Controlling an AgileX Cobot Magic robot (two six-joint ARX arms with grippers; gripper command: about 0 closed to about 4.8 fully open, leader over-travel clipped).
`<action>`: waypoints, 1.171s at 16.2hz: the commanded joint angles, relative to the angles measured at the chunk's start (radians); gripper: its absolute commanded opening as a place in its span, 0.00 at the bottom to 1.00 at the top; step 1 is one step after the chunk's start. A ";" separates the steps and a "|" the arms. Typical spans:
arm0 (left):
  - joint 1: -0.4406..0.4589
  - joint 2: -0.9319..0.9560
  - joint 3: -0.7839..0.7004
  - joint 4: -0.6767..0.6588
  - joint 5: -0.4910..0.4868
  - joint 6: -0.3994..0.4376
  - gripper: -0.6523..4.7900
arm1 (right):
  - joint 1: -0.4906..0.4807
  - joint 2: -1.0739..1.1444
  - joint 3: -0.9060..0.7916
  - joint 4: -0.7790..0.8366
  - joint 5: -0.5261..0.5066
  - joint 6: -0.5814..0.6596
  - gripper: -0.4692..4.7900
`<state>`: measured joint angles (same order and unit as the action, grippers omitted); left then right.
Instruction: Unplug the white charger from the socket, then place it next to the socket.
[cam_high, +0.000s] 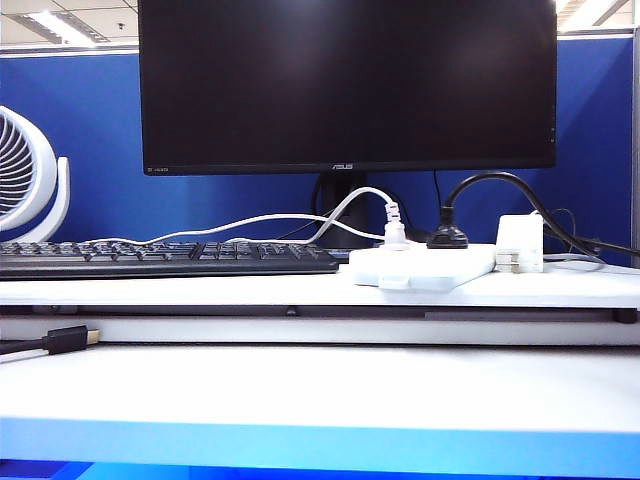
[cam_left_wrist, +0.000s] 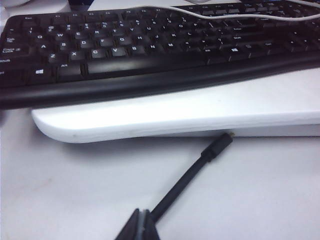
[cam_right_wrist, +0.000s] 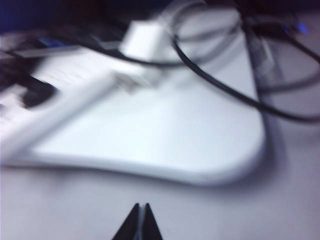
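The white charger (cam_high: 520, 243) stands on the raised shelf, just off the right end of the socket (cam_high: 420, 266) and apart from its outlets. A small white cable plug (cam_high: 394, 232) and a black round plug (cam_high: 447, 238) sit in the socket. The right wrist view is blurred; it shows the charger (cam_right_wrist: 142, 39) beyond the end of the socket (cam_right_wrist: 55, 107). My right gripper (cam_right_wrist: 141, 221) hangs shut and empty over the lower table, well short of both. My left gripper (cam_left_wrist: 142, 226) is shut, empty, beside a black cable (cam_left_wrist: 192, 172) in front of the keyboard (cam_left_wrist: 125, 55). Neither gripper shows in the exterior view.
A raised white shelf (cam_high: 200, 290) carries the black keyboard (cam_high: 170, 258), the socket and a monitor (cam_high: 345, 80). A white fan (cam_high: 25, 175) stands at the far left. A black cable with a metal connector (cam_high: 55, 341) lies on the lower table. Black cords (cam_right_wrist: 225, 92) trail past the charger.
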<state>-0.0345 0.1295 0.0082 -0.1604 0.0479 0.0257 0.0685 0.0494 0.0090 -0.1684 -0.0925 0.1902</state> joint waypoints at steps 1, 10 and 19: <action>0.001 0.003 -0.002 -0.017 0.000 0.000 0.12 | -0.001 0.098 -0.004 -0.007 0.117 0.000 0.08; 0.001 0.003 -0.001 -0.010 0.000 0.000 0.12 | 0.000 -0.052 -0.004 0.005 0.114 0.000 0.08; 0.001 -0.003 -0.001 -0.009 0.000 0.000 0.12 | -0.003 -0.048 -0.004 -0.003 0.159 -0.082 0.08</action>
<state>-0.0345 0.1291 0.0082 -0.1604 0.0471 0.0257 0.0647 0.0032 0.0090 -0.1722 0.0612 0.1680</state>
